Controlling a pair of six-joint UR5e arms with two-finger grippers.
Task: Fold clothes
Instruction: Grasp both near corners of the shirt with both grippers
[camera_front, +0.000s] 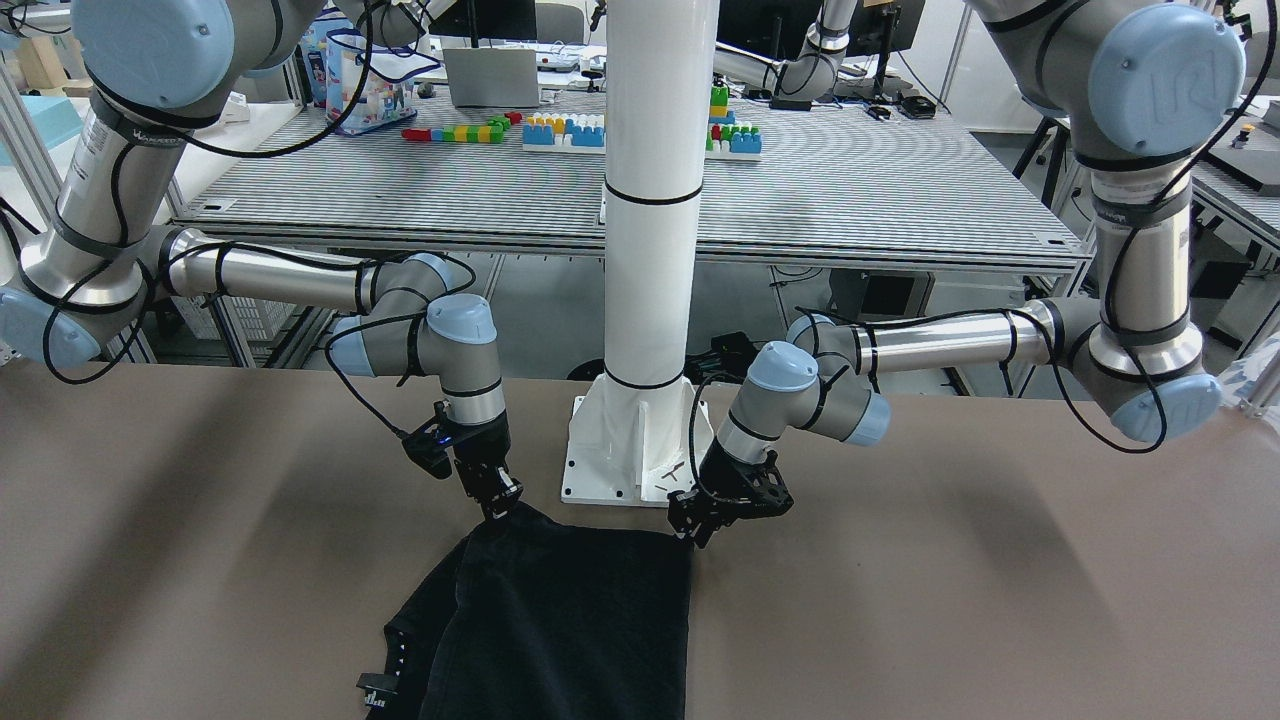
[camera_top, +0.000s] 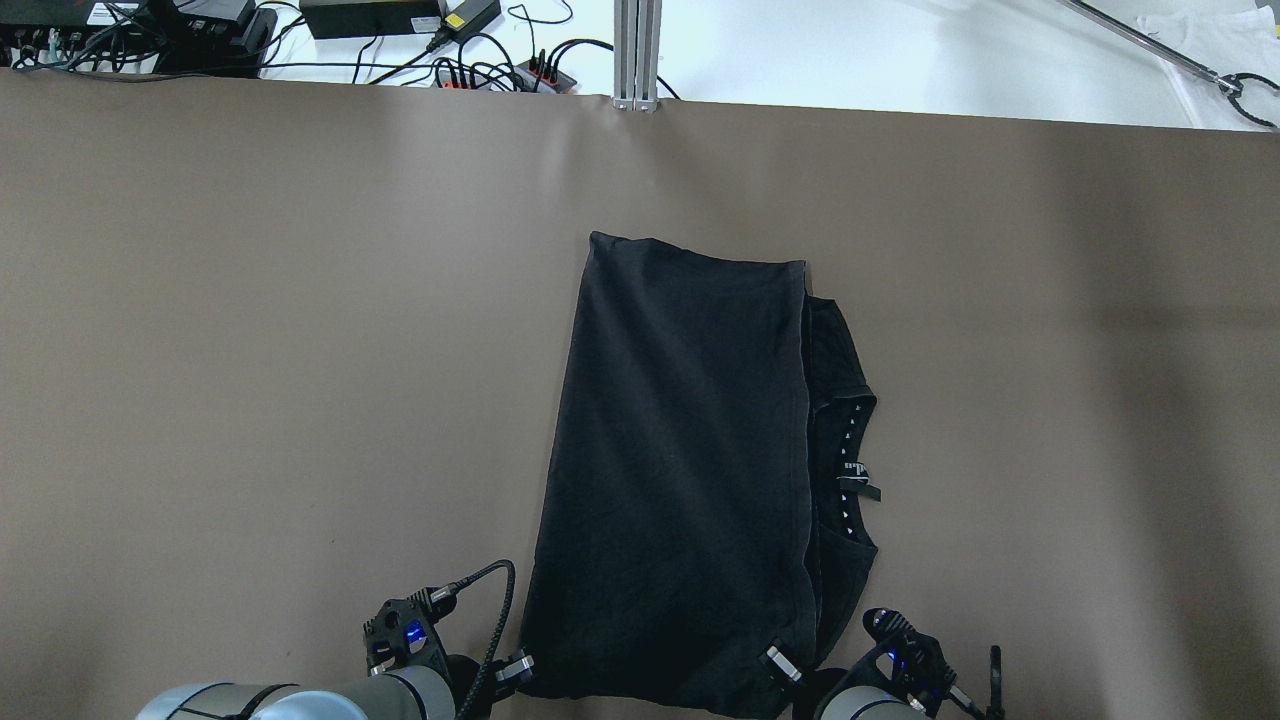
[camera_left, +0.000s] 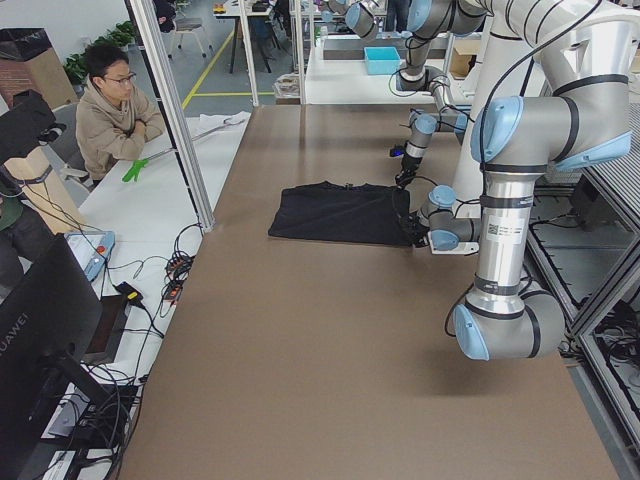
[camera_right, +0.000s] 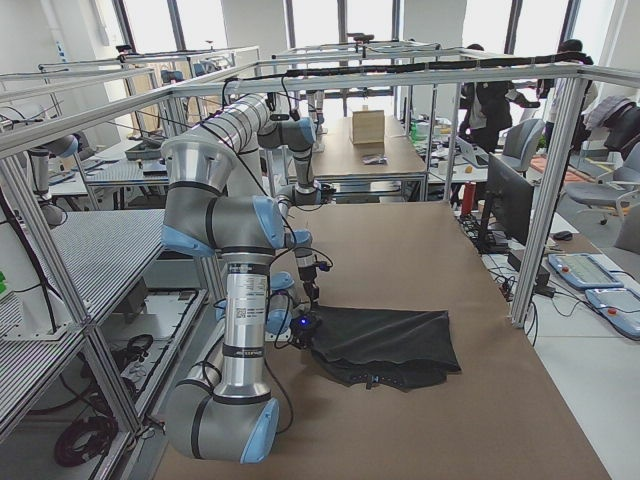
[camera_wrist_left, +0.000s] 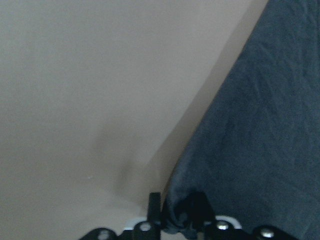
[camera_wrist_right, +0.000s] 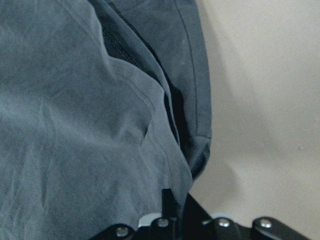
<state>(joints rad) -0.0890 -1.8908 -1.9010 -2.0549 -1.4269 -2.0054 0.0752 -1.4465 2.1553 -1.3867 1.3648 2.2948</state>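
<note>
**Left claw (camera_top: 517, 668) and right claw (camera_top: 782, 662) pinching hem corners**

On the brown table (camera_top: 250, 350) the black garment (camera_top: 680, 450) is lying folded lengthwise. From overhead, the claws are nipping its 7 and 5 o'clock corners. A crosswise fold seems to be starting, calling for lifting both corners evenly toward 12 o'clock.

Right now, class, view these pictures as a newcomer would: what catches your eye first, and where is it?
A black soft fabric garment lies folded lengthwise on the brown table, near the middle of the robot's edge. The left gripper and the right gripper each pinch one of its near corners. A tall white pillar rises just behind them.
</note>
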